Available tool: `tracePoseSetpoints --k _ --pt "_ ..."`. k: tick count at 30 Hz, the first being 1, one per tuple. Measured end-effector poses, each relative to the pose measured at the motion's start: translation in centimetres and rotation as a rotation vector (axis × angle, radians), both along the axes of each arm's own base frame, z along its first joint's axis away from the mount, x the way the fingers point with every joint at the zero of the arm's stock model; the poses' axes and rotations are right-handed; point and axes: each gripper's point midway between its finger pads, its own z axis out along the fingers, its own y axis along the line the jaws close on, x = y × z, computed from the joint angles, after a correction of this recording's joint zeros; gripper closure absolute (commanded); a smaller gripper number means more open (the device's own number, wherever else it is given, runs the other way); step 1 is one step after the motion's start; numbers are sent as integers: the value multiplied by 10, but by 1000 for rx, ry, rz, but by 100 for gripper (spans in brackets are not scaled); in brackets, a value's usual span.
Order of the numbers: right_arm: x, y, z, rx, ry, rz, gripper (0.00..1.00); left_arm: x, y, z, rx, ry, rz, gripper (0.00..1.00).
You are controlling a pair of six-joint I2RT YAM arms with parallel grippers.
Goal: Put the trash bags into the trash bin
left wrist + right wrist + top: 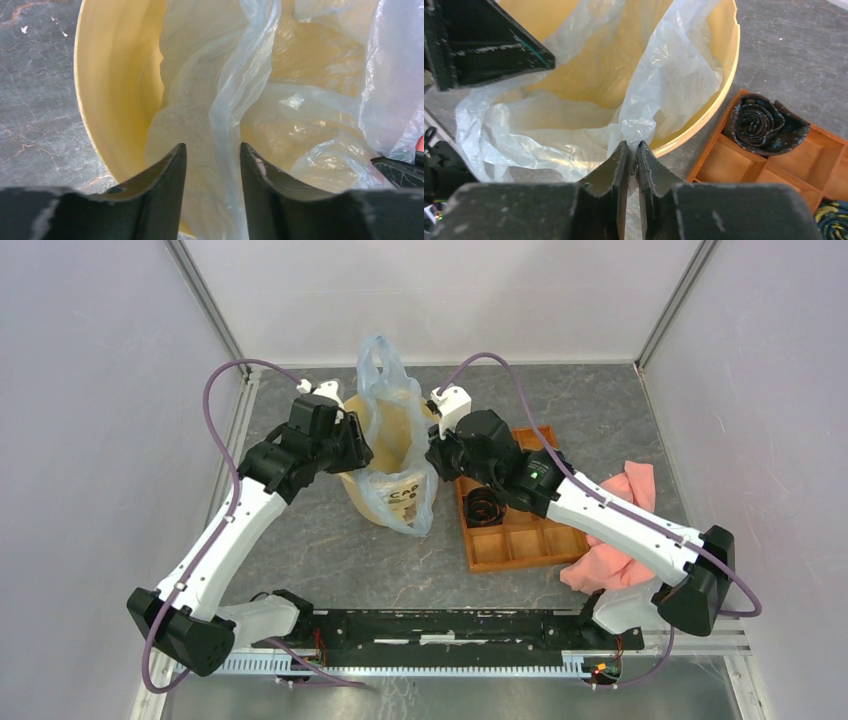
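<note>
The cream-yellow trash bin stands mid-table with a pale blue trash bag lining its inside and spilling over the front, one loop handle sticking up. My left gripper is at the bin's left rim. In the left wrist view its jaws stand apart, with a fold of the bag running loose between them above the bin wall. My right gripper is at the right rim. Its fingertips are pinched together on the bag's edge just outside the bin's rim.
An orange compartment tray lies right of the bin, with a dark rolled item in one compartment. A pink cloth sits beyond it under the right arm. Enclosure walls stand on three sides.
</note>
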Motion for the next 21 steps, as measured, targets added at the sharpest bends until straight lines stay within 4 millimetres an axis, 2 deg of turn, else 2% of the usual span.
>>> tracePoseSetpoints --k 1,4,8,11,14,17,21 --pt "0 -2 -2 -6 0 -7 91 0 0 -1 2 3 0 60" --pt "3 -7 -5 -17 -6 -32 99 -2 2 -2 9 10 4 80" --pt "6 -16 0 -16 -31 -77 98 -6 9 2 22 -3 26 96" --pt "6 -25 6 -9 -52 -109 90 -11 22 16 33 -55 69 98" --pt "6 -34 8 -3 -68 -137 90 -20 37 33 34 -120 111 98" --pt "5 -42 -2 -12 -71 -159 90 -35 50 44 14 -178 145 98" --pt "4 -51 -18 -42 -61 -181 89 -56 65 44 -29 -226 197 98"
